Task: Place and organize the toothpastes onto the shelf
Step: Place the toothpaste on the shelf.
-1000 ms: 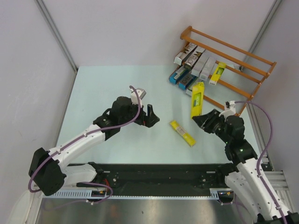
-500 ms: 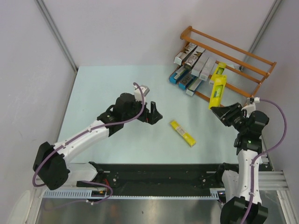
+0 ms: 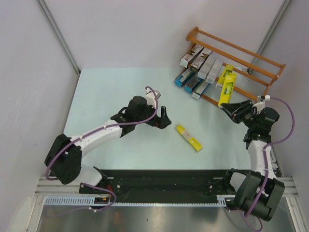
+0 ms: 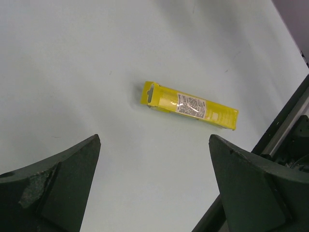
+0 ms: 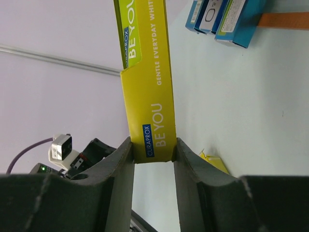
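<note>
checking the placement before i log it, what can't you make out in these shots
Right wrist view: the held yellow carton runs off the top edge, hiding its far end.
Top view: whether that carton touches the shelf is too small to tell.
Left wrist view: label print on the loose carton is too small to read.

At the far right corner of the pale table stands the orange-brown wooden rack of thin rails, set at a slant. On its left part lie silver-grey and blue long cartons, side by side, near ends toward the table's middle. A yellow carton with a white label lies flat and diagonal, right of the table's centre. A second yellow carton lettered BE YOU hangs over the rack's front rails, its lower end pinched by the right gripper.
</note>
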Controlling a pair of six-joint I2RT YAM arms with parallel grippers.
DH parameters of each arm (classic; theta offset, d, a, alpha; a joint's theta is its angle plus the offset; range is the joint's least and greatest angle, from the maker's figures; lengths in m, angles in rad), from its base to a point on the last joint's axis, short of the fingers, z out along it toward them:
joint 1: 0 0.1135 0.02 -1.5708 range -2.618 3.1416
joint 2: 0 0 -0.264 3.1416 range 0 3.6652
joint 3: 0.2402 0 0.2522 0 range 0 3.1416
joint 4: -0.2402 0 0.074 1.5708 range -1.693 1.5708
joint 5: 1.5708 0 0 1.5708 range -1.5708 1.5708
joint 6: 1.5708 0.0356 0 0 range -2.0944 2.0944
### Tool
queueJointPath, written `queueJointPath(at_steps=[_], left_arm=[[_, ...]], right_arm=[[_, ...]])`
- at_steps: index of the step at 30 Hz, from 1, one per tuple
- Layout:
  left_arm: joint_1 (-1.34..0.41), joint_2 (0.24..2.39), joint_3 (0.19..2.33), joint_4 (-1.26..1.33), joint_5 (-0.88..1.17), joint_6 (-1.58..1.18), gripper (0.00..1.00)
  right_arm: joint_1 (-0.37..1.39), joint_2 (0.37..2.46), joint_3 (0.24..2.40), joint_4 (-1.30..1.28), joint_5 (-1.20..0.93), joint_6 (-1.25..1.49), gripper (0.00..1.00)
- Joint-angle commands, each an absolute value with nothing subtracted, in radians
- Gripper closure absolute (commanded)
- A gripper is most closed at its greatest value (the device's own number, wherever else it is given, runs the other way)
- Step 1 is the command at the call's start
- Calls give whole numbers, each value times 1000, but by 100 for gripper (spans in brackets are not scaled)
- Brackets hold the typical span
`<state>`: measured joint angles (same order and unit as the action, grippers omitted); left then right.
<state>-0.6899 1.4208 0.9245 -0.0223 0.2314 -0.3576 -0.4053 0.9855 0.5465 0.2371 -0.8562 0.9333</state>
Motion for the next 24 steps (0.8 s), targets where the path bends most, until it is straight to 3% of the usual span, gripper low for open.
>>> queueJointPath(at_steps=[1, 24], left_arm=[[-693, 1417, 965, 46, 261, -357, 0], [-693, 1476, 989, 52, 282, -345, 0]], right_arm=[[-428, 1019, 574, 426, -884, 989, 75], [-472, 1368, 710, 585, -896, 1111, 75]])
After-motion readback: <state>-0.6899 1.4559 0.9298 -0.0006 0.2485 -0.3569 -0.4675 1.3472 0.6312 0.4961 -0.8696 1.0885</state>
